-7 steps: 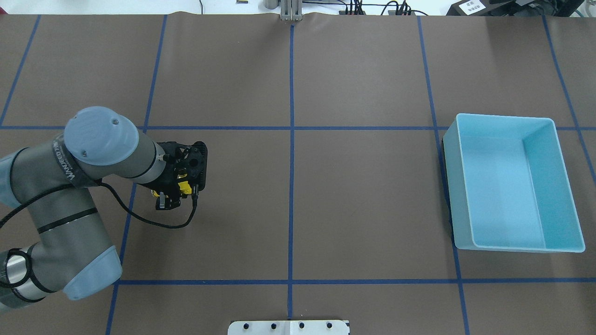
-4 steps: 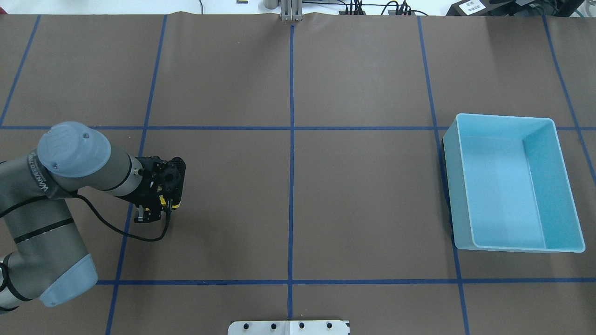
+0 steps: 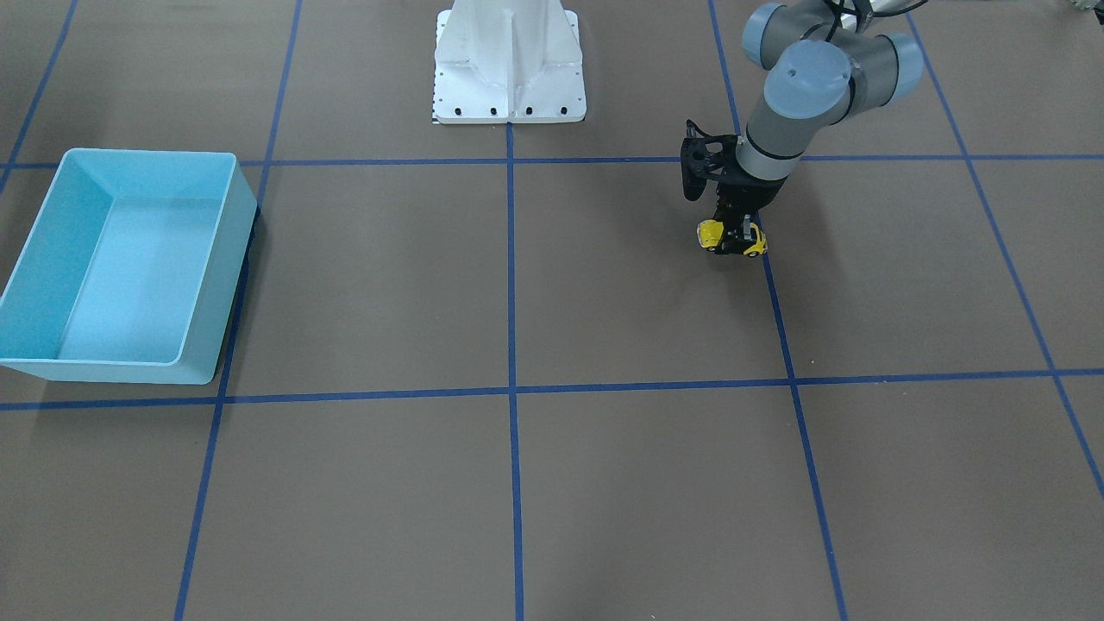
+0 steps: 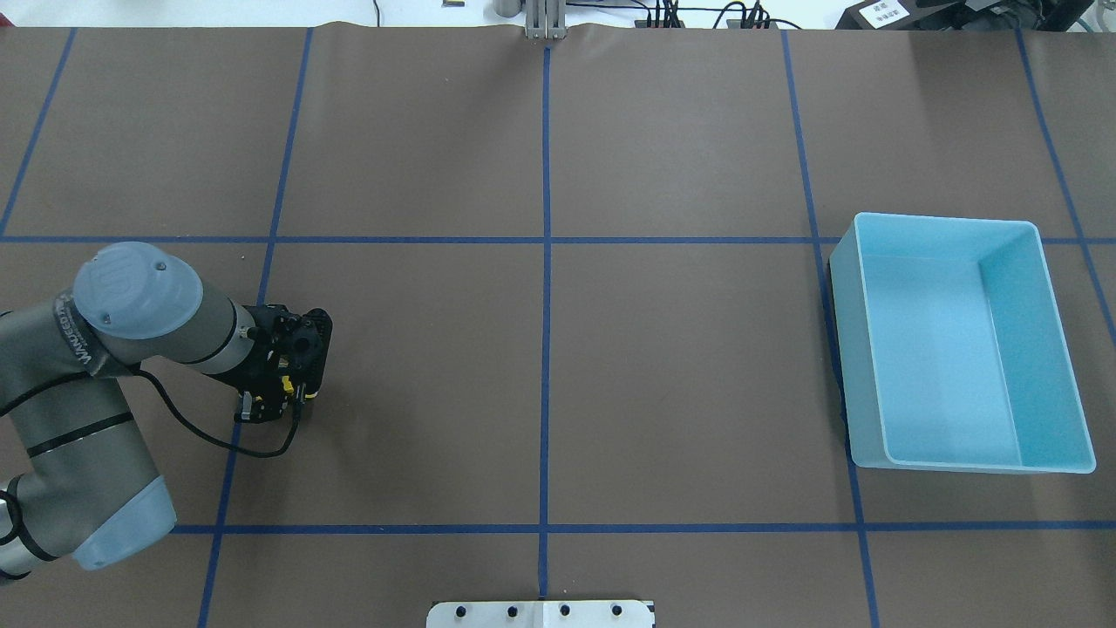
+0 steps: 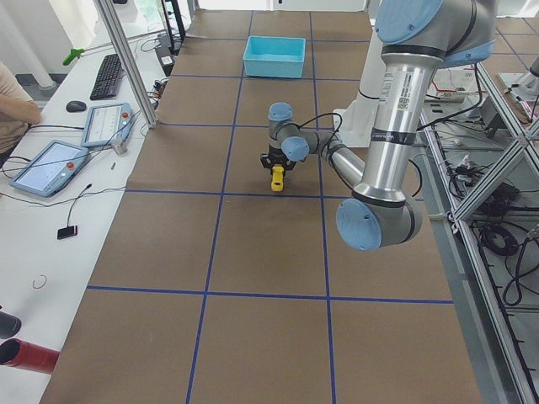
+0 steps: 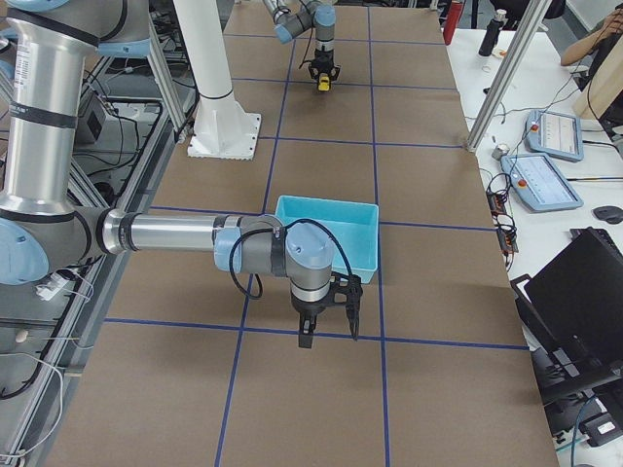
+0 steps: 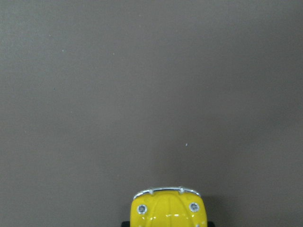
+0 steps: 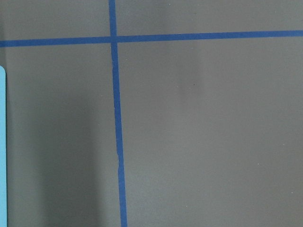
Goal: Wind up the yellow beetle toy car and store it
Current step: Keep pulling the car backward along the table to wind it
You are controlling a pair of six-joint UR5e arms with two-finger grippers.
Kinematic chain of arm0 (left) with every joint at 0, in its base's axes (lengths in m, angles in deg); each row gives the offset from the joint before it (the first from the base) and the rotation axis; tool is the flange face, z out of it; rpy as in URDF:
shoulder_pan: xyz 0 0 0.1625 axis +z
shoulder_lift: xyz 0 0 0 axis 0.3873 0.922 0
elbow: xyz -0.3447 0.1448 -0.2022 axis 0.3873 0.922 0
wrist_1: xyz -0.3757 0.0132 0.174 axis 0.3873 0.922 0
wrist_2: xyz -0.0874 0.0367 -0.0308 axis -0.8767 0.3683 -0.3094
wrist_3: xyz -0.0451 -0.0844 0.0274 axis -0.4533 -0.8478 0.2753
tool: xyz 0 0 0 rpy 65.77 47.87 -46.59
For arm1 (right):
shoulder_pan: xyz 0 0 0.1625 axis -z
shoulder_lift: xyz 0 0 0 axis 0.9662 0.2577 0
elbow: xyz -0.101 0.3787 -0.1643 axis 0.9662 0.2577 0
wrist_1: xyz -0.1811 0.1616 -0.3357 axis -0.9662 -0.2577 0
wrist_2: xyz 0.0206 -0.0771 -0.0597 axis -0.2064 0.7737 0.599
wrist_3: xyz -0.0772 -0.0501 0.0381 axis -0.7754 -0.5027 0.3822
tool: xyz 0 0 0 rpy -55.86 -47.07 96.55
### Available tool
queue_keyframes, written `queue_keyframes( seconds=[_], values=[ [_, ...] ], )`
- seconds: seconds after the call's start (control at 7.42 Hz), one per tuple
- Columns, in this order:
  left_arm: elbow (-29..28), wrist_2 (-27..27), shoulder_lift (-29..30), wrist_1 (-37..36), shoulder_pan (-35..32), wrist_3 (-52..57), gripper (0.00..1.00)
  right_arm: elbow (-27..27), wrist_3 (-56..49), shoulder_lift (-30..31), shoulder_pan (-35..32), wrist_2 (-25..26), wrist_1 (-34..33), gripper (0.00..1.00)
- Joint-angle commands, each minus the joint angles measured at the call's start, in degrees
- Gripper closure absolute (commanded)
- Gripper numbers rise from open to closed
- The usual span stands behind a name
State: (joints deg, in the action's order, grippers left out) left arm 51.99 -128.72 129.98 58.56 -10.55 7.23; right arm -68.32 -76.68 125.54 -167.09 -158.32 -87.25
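On the robot's left side of the brown surface (image 4: 680, 375), the left tool (image 3: 734, 242) pointed straight down with its fingers pinching the yellow beetle toy car (image 3: 709, 233) from both sides. Seen from the front-facing camera, the car was held a little above the surface just beside a blue tape line (image 3: 780, 328), lying crosswise under the tool, one yellow end sticking out past the fingers on each side. From overhead only a sliver of yellow (image 4: 286, 384) showed under the black wrist hardware. The left wrist camera caught the car's rounded end (image 7: 168, 210) at the bottom edge of its view, with a chrome bumper, two small round lamps and plain brown paper ahead of it.

Well apart from the car, on the robot's right side, stood the light blue bin (image 4: 1059, 349), open at the top and showing nothing inside. The right tool (image 6: 327, 326) appeared only in the side view from the robot's right, hanging over the surface near the bin's nearer wall; its fingers were spread wide. Its wrist camera showed crossed tape lines and a thin strip of the bin's edge (image 8: 2, 142) at the left border.
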Motion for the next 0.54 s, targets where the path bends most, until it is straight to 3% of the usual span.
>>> queue_keyframes(
  seconds=[0.0, 0.4],
  values=[
    [-1.26, 0.1, 0.02, 1.53, -0.41, 0.07, 1.0, -0.06, 0.0, 0.12, 0.0, 0.0, 0.09, 0.0],
    [-2.93, 0.18, -0.07, 3.82, -0.41, 0.07, 1.0, -0.15, -0.09, 0.29, -0.09, -0.09, 0.09, 0.0]
  ],
)
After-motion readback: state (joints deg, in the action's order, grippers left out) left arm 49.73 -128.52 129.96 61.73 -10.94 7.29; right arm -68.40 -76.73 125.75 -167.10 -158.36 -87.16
